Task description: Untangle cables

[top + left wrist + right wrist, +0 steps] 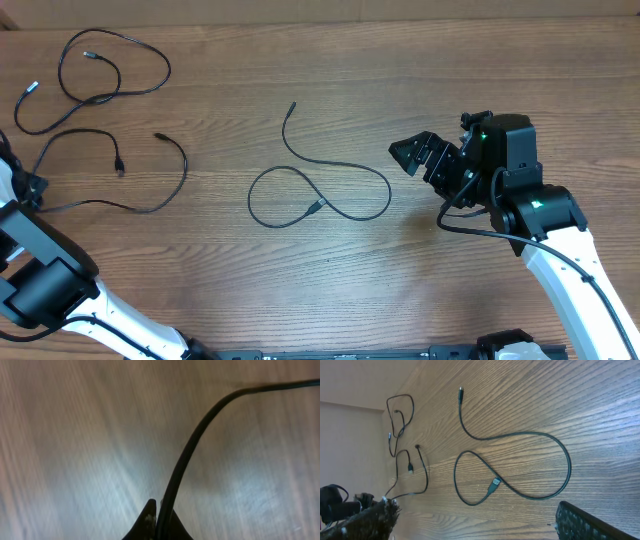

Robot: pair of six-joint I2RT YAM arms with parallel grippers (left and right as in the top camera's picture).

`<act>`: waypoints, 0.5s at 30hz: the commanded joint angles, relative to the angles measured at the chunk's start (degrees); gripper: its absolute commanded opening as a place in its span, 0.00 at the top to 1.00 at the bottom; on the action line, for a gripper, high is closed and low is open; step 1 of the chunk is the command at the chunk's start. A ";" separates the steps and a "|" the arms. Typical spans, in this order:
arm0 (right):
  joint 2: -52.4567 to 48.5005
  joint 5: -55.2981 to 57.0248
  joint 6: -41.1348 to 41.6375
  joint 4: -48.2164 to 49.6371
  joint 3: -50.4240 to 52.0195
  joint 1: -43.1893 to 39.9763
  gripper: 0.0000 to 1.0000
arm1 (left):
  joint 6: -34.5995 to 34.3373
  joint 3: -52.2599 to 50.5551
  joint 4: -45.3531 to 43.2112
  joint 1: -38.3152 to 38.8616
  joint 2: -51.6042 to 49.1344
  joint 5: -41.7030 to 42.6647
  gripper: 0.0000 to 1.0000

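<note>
While the left end effector [160, 516] clamps a thin black cable [190, 447], likely limp and light, the right end effector [410, 160] gapes; hold near its middle.

Three black cables were laid apart on a wooden worktop [300, 290]: top-left cable [112, 92] looped over itself, mid-left cable [184, 172] below it, centre cable [388, 192] in an open loop. Mid-left cable's middle was run to the left gripper [28, 186] at the frame edge. Right gripper [405, 153] was held beside the centre cable, jaws spread, nothing touched.
</note>
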State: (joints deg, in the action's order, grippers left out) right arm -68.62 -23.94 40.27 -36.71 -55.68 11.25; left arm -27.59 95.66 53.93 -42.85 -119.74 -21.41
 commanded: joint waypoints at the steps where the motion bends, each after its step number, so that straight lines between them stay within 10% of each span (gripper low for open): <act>1: 0.66 0.57 -0.26 0.15 -0.20 -0.11 0.00 | 10.91 -0.24 -4.02 -0.20 1.27 -0.13 0.96; 15: 0.66 0.57 -0.28 0.15 -0.20 -0.11 0.00 | 12.46 -0.26 -14.62 -3.10 -1.73 -0.17 0.96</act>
State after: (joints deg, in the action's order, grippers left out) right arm -68.62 -23.92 40.29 -36.67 -55.68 11.25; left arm -14.61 95.59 39.51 -43.97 -119.85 -21.21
